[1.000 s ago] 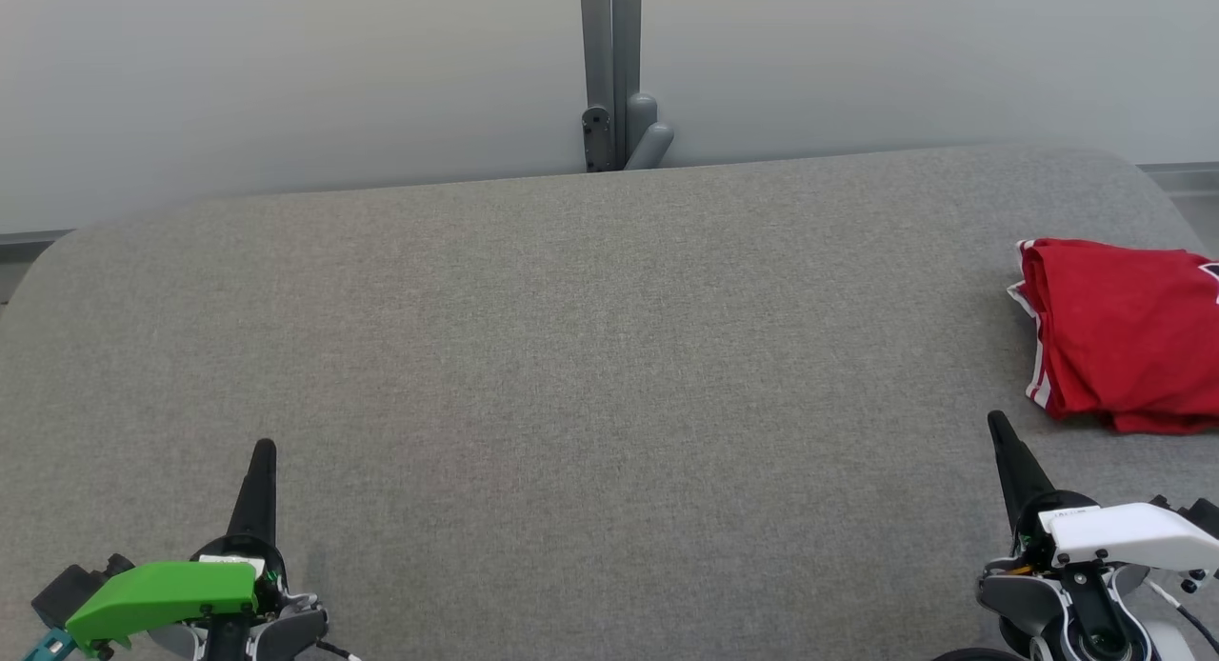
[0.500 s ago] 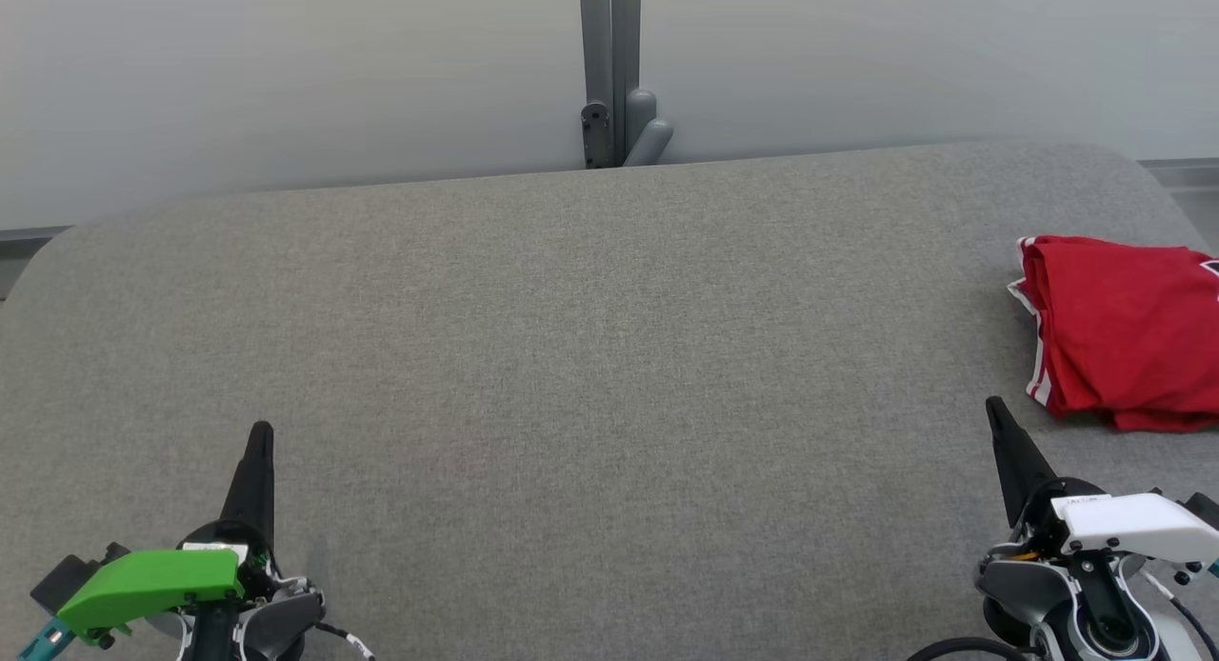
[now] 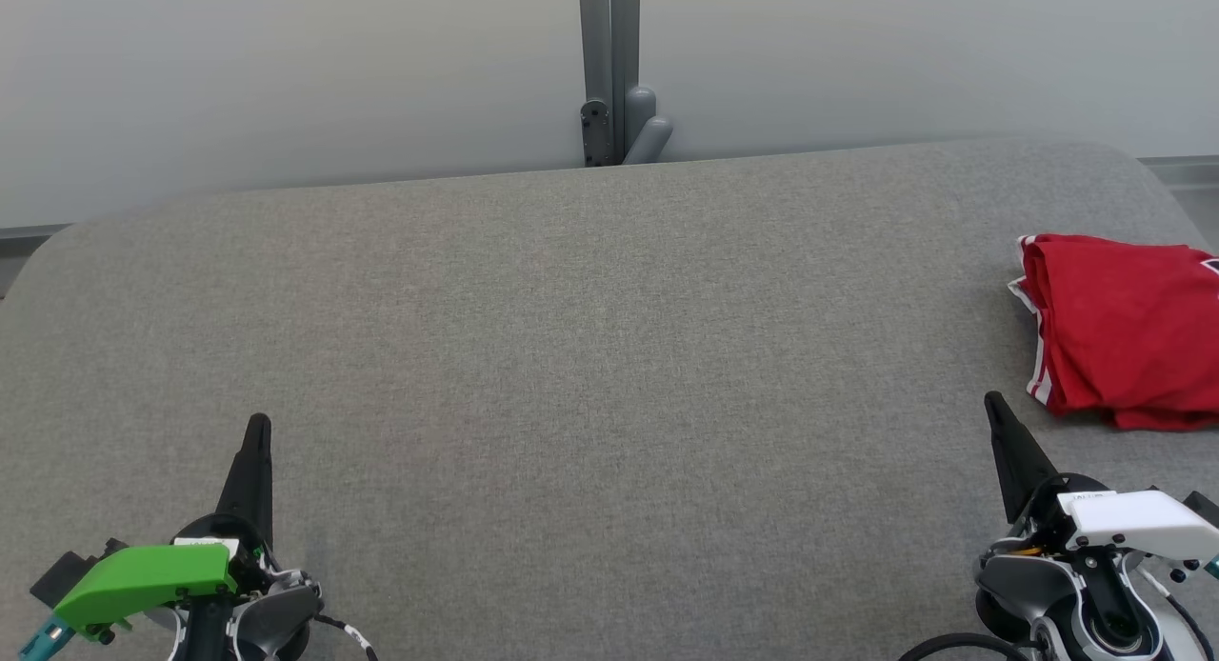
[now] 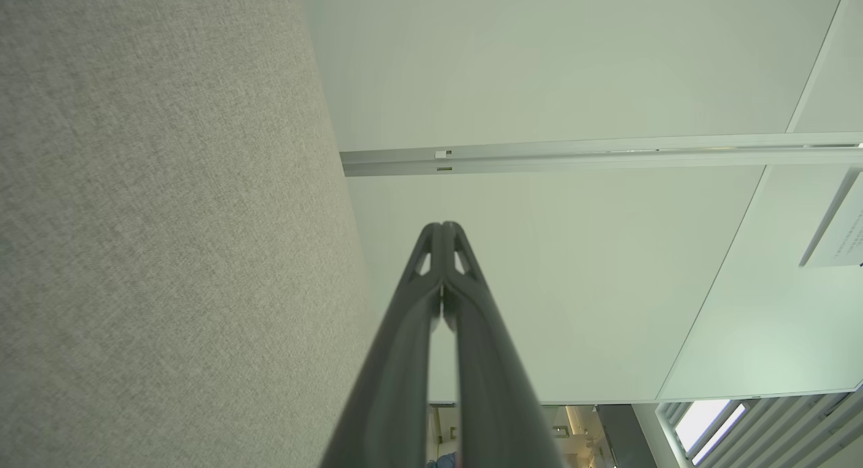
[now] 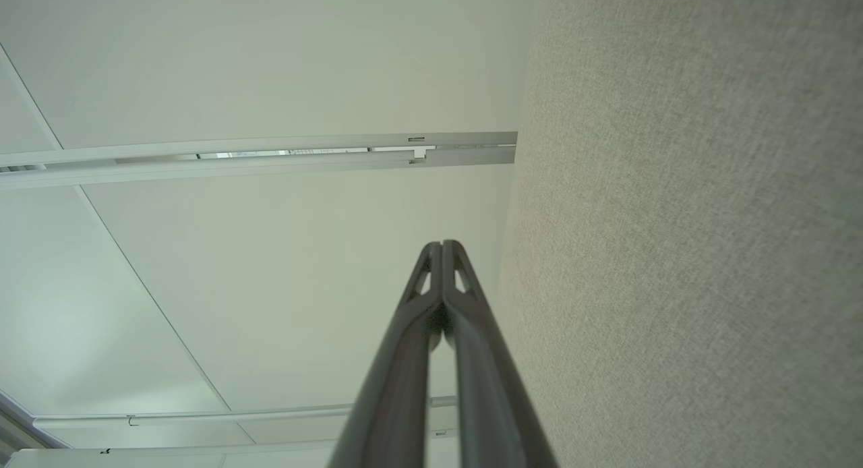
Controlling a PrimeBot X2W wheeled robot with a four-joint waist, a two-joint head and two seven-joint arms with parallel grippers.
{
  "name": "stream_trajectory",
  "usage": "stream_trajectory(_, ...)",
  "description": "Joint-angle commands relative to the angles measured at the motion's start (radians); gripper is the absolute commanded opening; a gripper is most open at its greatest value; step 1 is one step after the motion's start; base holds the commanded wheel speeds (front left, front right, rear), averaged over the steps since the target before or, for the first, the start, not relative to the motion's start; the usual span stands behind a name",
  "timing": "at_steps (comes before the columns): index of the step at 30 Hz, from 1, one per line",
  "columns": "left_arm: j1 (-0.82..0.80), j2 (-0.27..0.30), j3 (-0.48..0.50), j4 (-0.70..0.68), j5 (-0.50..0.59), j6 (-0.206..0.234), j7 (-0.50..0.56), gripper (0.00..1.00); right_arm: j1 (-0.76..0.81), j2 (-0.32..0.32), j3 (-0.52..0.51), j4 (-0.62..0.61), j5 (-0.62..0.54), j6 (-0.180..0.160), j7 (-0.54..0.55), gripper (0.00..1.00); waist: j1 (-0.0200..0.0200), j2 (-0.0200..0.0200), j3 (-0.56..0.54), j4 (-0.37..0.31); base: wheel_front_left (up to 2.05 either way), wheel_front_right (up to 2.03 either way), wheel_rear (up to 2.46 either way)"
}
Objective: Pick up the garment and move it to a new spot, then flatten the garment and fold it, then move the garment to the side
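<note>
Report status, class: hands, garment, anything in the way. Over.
Left hand shut, empty. Right hand shut, empty. Red garment lies far right on table, no hand on it. Nothing in the way.

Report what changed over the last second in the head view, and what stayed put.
The left gripper and the right gripper both edged their tips slightly up the head view, toward the far side of the table. Nothing was taken hold of or let go: both sets of fingers stayed shut and empty. The red garment stayed where it lay at the table's right side.
</note>
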Motion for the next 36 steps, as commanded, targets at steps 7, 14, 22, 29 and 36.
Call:
stream_trajectory(7,-0.013,0.007,0.005,-0.003,-0.001,-0.006,0.003,0.00,-0.009,-0.005,-0.002,-0.004,0.008,0.000,0.001,0.00,0.0000,0.0000,0.000,0.000,0.00,0.00,0.00)
stream_trajectory(14,-0.013,0.007,0.004,-0.003,-0.001,-0.006,0.003,0.00,-0.009,-0.005,-0.002,-0.004,0.008,0.000,0.001,0.00,0.0000,0.0000,0.000,0.000,0.00,0.00,0.00)
stream_trajectory(22,-0.013,0.007,0.004,-0.003,-0.001,-0.006,0.003,0.00,-0.009,-0.004,-0.002,-0.004,0.008,0.000,0.001,0.00,0.0000,0.0000,0.000,0.000,0.00,0.00,0.00)
stream_trajectory(29,-0.013,0.007,0.004,-0.003,-0.001,-0.006,0.003,0.00,-0.009,-0.004,-0.002,-0.004,0.008,0.000,0.001,0.00,0.0000,0.0000,0.000,0.000,0.00,0.00,0.00)
stream_trajectory(36,-0.013,0.007,0.004,-0.003,-0.001,-0.006,0.003,0.00,-0.009,-0.005,-0.002,-0.004,0.008,0.000,0.001,0.00,0.0000,0.0000,0.000,0.000,0.00,0.00,0.00)
